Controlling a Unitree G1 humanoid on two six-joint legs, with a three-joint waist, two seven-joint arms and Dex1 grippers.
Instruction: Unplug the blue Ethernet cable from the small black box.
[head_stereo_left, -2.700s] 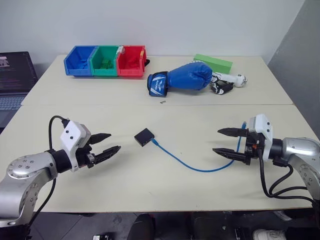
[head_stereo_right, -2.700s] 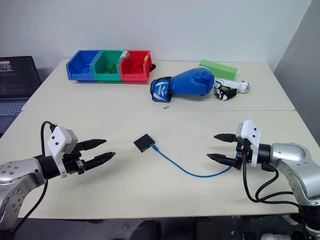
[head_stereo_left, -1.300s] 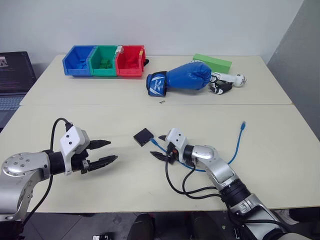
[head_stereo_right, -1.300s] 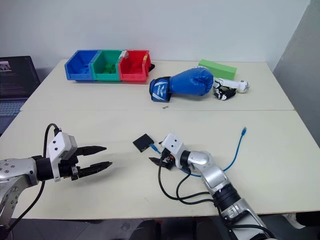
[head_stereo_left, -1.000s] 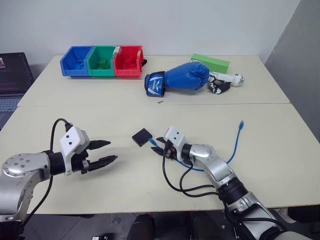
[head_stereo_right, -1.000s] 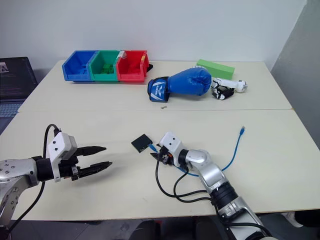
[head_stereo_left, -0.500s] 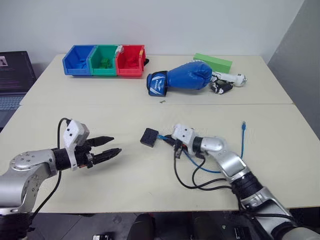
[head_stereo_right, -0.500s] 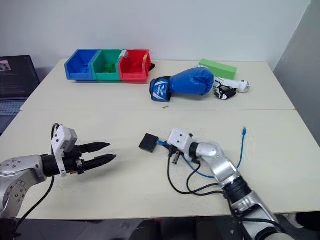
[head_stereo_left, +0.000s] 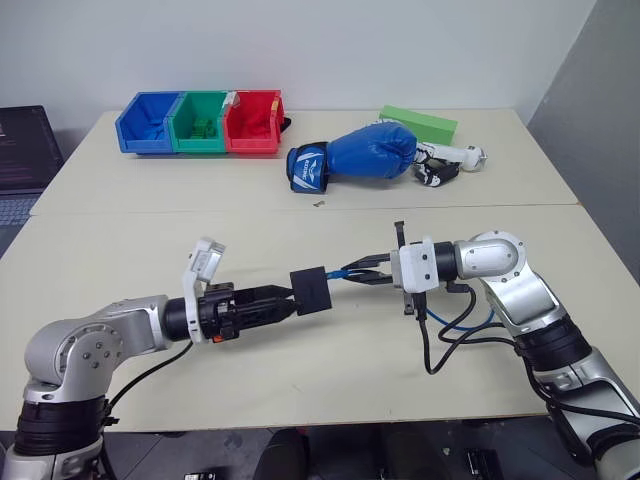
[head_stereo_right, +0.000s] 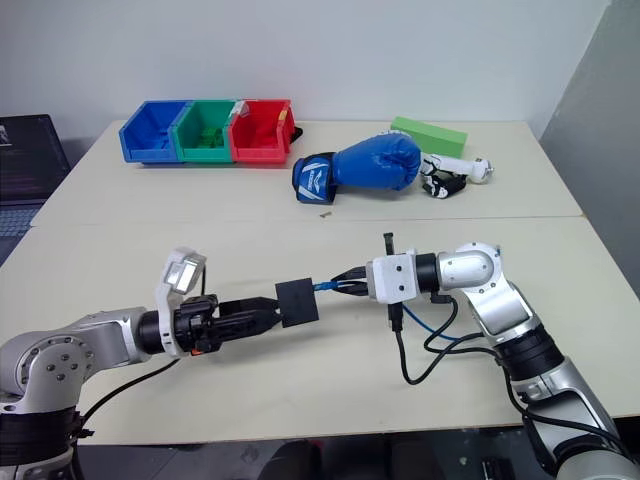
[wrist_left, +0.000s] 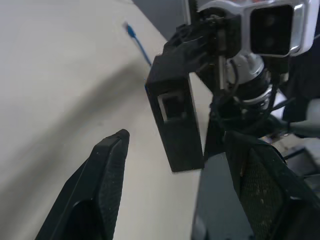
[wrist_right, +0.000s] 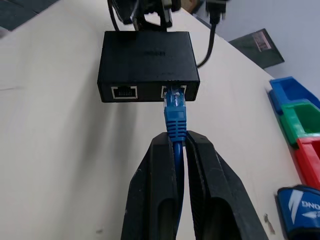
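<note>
Pinching the blue Ethernet cable (wrist_right: 176, 150) just behind its plug, the right hand (wrist_right: 175, 150) holds the small black box (wrist_right: 148, 64) dangling above the worktop (head_stereo_left: 120, 250); light and rigid, the box wants gripping across its flat faces. The left hand (wrist_left: 165, 180) brackets it with fingers apart, contact unclear, and the plug's latch is hidden.

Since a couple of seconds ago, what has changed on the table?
The right gripper swung in from the table's right side, shut on the blue Ethernet cable near its plug and lifted it, with the small black box hanging from it. The left gripper, open, moved in toward the box. The cable is still plugged in. Bins and boxing glove stayed put.
</note>
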